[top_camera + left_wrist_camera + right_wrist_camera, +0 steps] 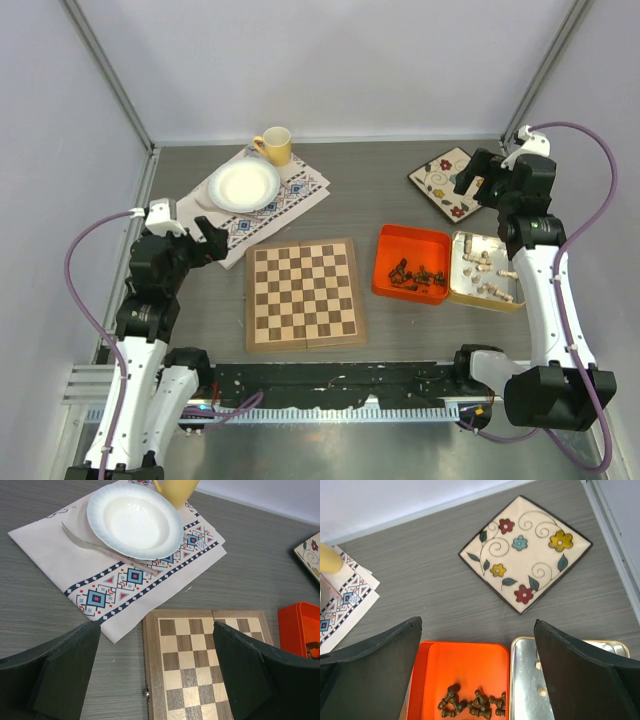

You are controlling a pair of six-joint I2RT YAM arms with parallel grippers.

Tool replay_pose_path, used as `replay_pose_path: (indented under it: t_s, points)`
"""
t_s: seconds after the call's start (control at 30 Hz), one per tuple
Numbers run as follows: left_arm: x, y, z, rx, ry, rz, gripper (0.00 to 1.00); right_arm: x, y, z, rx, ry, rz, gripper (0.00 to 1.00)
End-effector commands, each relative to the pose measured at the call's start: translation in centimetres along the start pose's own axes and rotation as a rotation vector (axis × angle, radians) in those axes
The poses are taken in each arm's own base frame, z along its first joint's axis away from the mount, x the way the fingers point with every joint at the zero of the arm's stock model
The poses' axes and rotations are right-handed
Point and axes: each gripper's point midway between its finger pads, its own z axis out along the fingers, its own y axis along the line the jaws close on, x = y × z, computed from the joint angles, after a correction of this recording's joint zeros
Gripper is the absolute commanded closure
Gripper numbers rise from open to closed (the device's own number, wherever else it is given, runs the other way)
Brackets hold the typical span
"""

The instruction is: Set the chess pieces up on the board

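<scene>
Closing your right gripper (476, 626), wide open and empty like the left gripper (157, 627), now would catch only air, as the dark pieces (472, 705) lie well below its fingers (380, 660).

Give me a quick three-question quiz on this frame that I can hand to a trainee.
1. True or false: chessmen already stand on the board.
2. The dark chess pieces lie in: A) the orange tray; B) the white bowl; C) the floral plate.
3. In a word, how do the jaws of the left gripper and the right gripper stand?

Key: 1 false, its squares are bare; 2 A; 3 open, both holding nothing.
</scene>
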Motion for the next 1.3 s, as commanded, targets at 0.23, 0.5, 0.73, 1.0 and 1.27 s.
replay_pose_path:
  t_s: [0.23, 0.5, 0.73, 1.0, 1.27]
  points:
    - [-1.0, -1.5, 0.4, 0.078, -0.027, 0.001, 0.0, 3.8, 9.0, -3.9, -0.665, 0.103, -0.299, 0.0]
    - [-0.9, -1.9, 0.7, 0.095, -0.021, 0.008, 0.0, 6.4, 10.9, -5.7, -0.858, 0.183, -0.406, 0.0]
    - [-0.6, -2.2, 0.6, 0.109, -0.008, 0.01, 0.01, 9.4, 11.1, -6.5, -0.987, 0.204, -0.529, 0.0]
    - [-0.6, -2.7, 0.8, 0.131, -0.006, -0.013, 0.0, 12.5, 10.6, -6.4, -0.968, 0.267, -0.677, 0.0]
    - [-0.3, -2.6, 0.9, 0.134, -0.003, -0.015, 0.0, 14.1, 10.4, -7.0, -0.954, 0.316, -0.788, 0.0]
